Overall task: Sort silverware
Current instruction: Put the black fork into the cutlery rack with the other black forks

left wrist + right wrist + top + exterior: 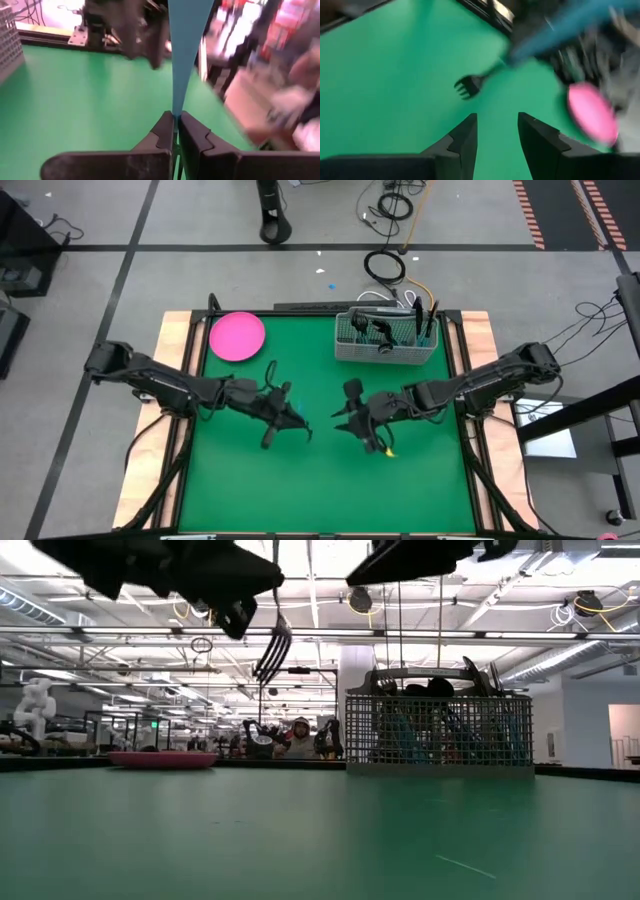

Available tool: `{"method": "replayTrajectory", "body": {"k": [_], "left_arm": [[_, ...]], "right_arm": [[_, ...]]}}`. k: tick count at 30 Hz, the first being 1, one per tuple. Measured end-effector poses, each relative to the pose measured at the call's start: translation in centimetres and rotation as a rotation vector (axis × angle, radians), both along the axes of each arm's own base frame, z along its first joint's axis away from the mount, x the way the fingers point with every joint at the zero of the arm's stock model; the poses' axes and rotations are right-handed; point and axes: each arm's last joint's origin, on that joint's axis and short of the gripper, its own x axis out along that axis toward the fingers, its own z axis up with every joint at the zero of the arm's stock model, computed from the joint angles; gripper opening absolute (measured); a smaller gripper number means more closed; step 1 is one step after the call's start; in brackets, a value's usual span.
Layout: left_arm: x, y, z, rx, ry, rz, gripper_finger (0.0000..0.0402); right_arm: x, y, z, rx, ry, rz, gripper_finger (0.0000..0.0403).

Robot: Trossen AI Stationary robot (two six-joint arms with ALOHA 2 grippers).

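A fork (272, 650) with a light blue handle and a dark head is held in the air over the middle of the green table by my left gripper (283, 414), which is shut on it. The low view shows its tines pointing down, well above the table. My right gripper (497, 131) is open and hovers just to the right of the left one (347, 416), facing the fork (468, 86) without touching it. Several more pieces of silverware (383, 330) stand in the wire mesh basket (386, 352) at the far edge. My left gripper pinches the fork's light blue handle (176, 107) between its two fingers, at the handle's narrow part. The handle (187, 35) runs on past the fingertips and widens. The fork is lifted clear of the table, its head (272, 655) hanging tines down.
A round pink plate (237, 336) lies at the far left of the green mat (300, 490). The basket (438, 732) stands at the far edge, right of centre. A small yellow thing (388, 448) shows beside my right gripper. Wooden strips border the mat on the left and right.
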Motion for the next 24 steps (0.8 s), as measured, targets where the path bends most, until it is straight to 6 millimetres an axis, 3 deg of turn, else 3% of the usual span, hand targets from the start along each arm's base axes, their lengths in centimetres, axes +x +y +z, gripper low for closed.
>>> {"method": "replayTrajectory", "body": {"k": [3, 7, 10, 14, 19, 24], "left_arm": [[0.3, 0.3, -0.5, -0.179, -0.035, 0.046, 0.0013], [0.8, 0.5, -1.4, -0.42, 0.068, 0.101, 0.0013], [1.0, 0.5, -2.1, -0.595, 0.154, 0.14, 0.0013], [1.2, 0.4, -2.5, -0.704, 0.226, 0.127, 0.0013], [1.2, 0.3, -2.1, -0.758, 0.209, 0.107, 0.0013], [1.4, 0.3, -1.6, -0.784, 0.194, 0.09, 0.0013]], "right_arm": [[-0.1, 0.8, 0.2, -0.175, -0.038, 0.174, 0.013], [-0.3, 2.0, 0.4, -0.477, -0.107, 0.428, 0.013], [-0.2, 2.7, 0.8, -0.662, -0.195, 0.524, 0.013], [0.6, 2.8, 0.7, -0.845, -0.234, 0.491, 0.013], [2.0, 2.8, -1.2, -1.02, -0.179, 0.48, 0.013], [3.5, 2.9, -2.5, -1.13, -0.161, 0.347, 0.013]]}}
